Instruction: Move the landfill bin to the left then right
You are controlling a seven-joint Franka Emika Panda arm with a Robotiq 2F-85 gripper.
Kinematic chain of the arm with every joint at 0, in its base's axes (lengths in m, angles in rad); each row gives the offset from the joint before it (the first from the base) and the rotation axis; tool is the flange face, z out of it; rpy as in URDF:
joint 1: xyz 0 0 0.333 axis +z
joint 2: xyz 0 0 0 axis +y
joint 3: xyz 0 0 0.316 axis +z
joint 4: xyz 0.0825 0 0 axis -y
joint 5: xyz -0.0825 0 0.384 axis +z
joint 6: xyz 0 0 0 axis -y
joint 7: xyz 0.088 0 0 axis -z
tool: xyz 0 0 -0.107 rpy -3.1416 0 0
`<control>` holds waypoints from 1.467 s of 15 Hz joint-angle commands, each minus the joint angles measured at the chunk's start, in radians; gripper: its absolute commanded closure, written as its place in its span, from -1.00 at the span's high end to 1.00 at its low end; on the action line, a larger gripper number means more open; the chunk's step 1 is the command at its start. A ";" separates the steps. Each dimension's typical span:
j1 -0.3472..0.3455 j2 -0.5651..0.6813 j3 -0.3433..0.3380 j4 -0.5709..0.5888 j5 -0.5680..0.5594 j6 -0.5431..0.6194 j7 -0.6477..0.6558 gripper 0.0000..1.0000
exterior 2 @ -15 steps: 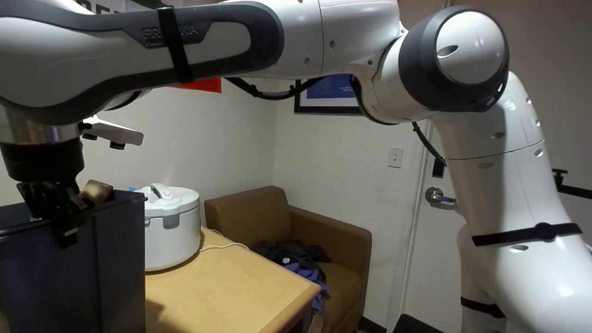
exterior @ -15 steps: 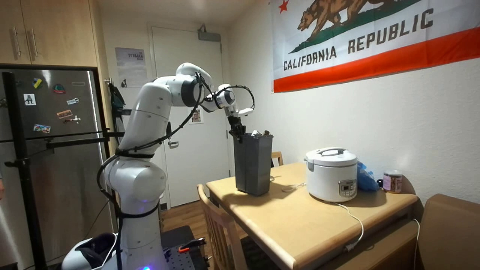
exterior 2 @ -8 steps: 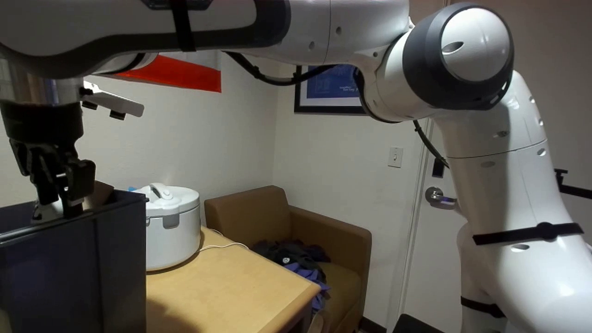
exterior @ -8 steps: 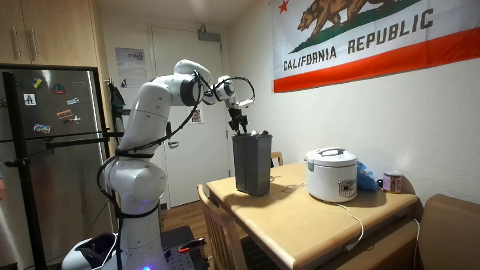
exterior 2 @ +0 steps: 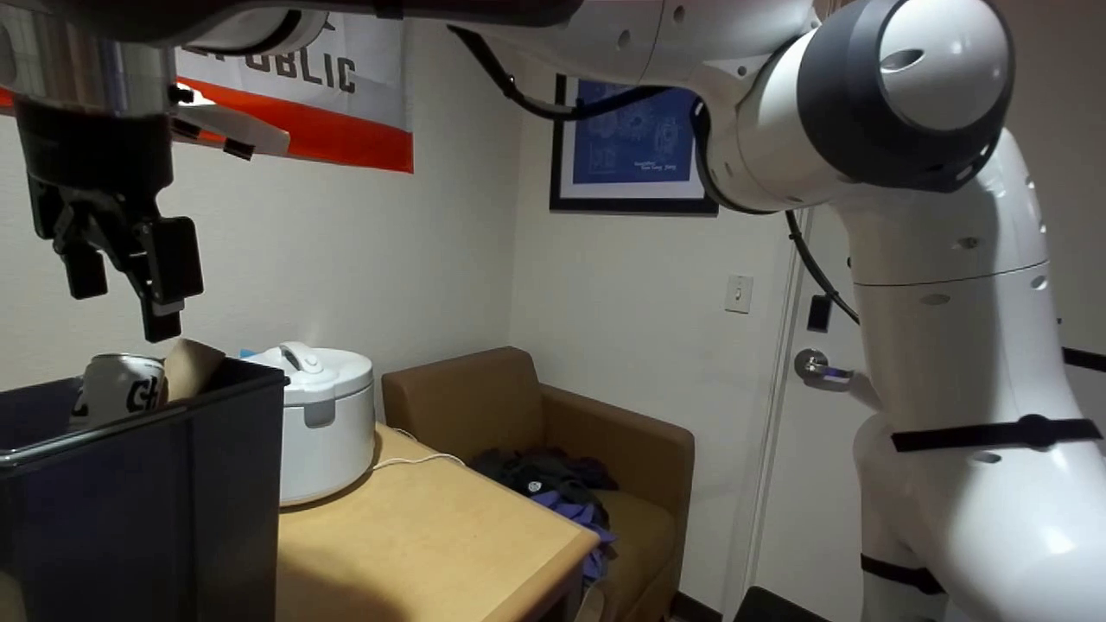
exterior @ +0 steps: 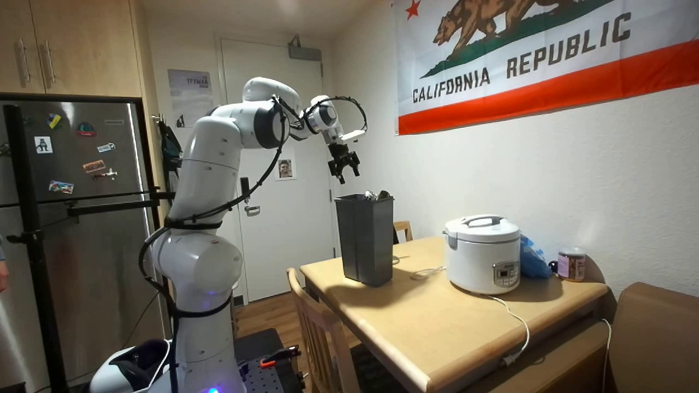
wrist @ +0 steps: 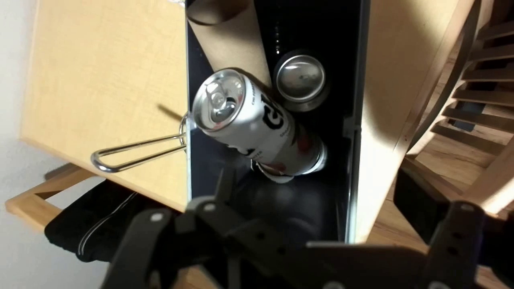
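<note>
The landfill bin (exterior: 365,240), tall and dark grey, stands on the table in both exterior views. In the wrist view I look down past its rim (wrist: 355,180) at a white drink can (wrist: 261,124), a second can (wrist: 301,78) seen end-on and a brown cardboard tube (wrist: 241,44). My gripper (exterior: 349,176) hangs just above the bin's top, apart from it. Its fingers are spread wide, with nothing held between them; in an exterior view the gap under the gripper (exterior 2: 125,309) shows plainly. The wrist view has one finger on either side of the near rim.
A white rice cooker (exterior: 483,256) sits on the table (exterior: 415,322), its cord trailing over the edge. A metal wire handle (wrist: 136,154) juts out beside the bin. Wooden chair (exterior: 322,327) at the table's side; brown armchair (exterior 2: 467,406) beyond the table.
My gripper has let go of the bin's rim, opened and risen clear above it. The bin's top has shifted slightly toward the arm's base, while its foot has stayed almost in place.
</note>
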 commanded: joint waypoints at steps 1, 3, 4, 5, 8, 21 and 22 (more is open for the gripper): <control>0.010 -0.043 0.003 -0.003 -0.012 -0.056 -0.010 1.00; 0.015 -0.054 0.004 -0.003 -0.009 -0.068 -0.008 1.00; 0.018 -0.058 0.005 -0.005 -0.006 -0.069 -0.008 1.00; 0.022 -0.060 0.005 -0.005 -0.007 -0.071 -0.009 1.00; 0.030 -0.054 0.005 -0.003 -0.005 -0.066 -0.017 1.00; -0.002 0.039 0.006 -0.035 0.067 -0.021 -0.069 1.00; -0.005 0.042 0.006 -0.040 0.076 -0.017 -0.068 1.00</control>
